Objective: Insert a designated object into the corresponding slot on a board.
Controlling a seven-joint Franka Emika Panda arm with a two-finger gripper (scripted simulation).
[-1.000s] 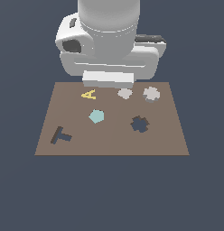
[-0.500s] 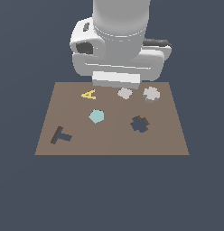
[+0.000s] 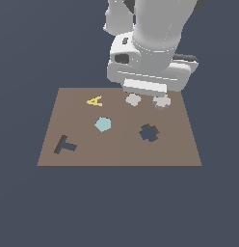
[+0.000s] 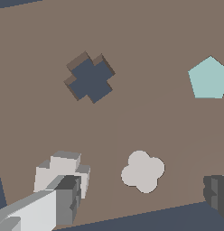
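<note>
The gripper (image 4: pixel 132 203) hangs over the board's (image 3: pixel 83 154) far edge with its jaws spread wide, gripping nothing. One fingertip (image 4: pixel 64 200) overlaps the designated object (image 4: pixel 59 173) in the wrist view; whether they touch is unclear. The other fingertip (image 4: pixel 217 194) is well apart. Between the fingers lies the smoother rounded piece (image 4: pixel 142 171). The designated object (image 3: pixel 162 102) rests near the board's far edge, with the slot (image 3: pixel 149 132) closer to the middle.

Flat, even simulator light, moderately dim, with no glare and no blur in either view. The board (image 3: pixel 116 144) shows only a faint, soft-edged darker patch in the wrist view, toward five o'clock.
</note>
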